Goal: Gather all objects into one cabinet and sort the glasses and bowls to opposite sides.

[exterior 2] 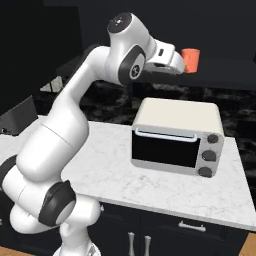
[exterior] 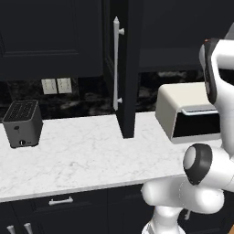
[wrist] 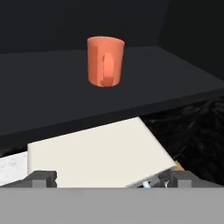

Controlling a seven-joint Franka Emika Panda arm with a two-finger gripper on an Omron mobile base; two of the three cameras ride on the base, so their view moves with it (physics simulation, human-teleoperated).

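One orange mug (wrist: 105,61) stands upright on the dark shelf (wrist: 48,92) of the black upper cabinet, with its handle turned toward the hand. In the right base view the same mug (exterior 2: 190,60) sits just past my raised gripper (exterior 2: 178,61). My gripper (wrist: 110,177) is open; its two fingertips (wrist: 42,176) stand wide apart with nothing between them, short of the mug and below the shelf's edge. The cabinet door (exterior: 129,68) hangs open, edge-on, with its long white bar handle (exterior: 116,64). The other objects to gather are out of view.
A cream toaster oven (exterior 2: 175,137) stands on the white marble counter (exterior: 82,155) right under the shelf and my hand. A black toaster (exterior: 23,123) sits at the counter's left. Black drawers (exterior: 61,200) run below.
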